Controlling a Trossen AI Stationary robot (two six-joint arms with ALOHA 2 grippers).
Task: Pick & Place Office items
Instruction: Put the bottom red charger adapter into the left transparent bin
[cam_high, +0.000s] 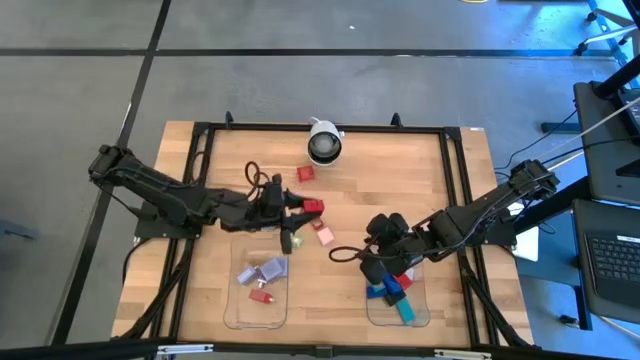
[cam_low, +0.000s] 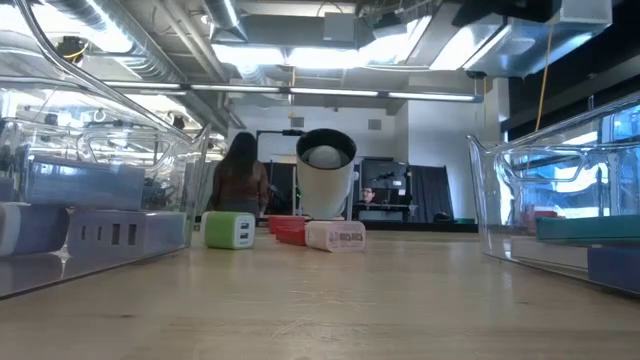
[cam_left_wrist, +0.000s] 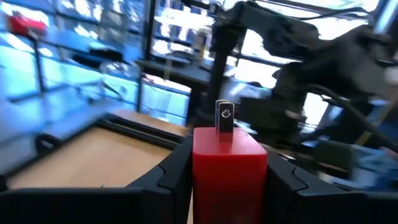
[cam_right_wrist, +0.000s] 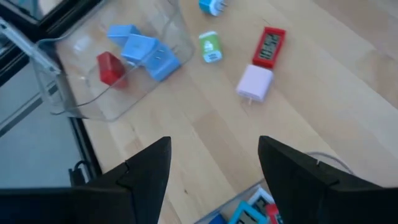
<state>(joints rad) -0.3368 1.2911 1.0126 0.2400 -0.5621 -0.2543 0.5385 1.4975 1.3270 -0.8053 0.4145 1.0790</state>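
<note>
Red block (cam_left_wrist: 229, 167) sits clamped between the left pincer's (cam_high: 297, 207) fingers, above the wooden tabletop (cam_high: 345, 195); a workshop with a seated person (cam_low: 240, 183) lies behind. The right pincer (cam_right_wrist: 214, 165) gapes empty near a clear bin.
</note>
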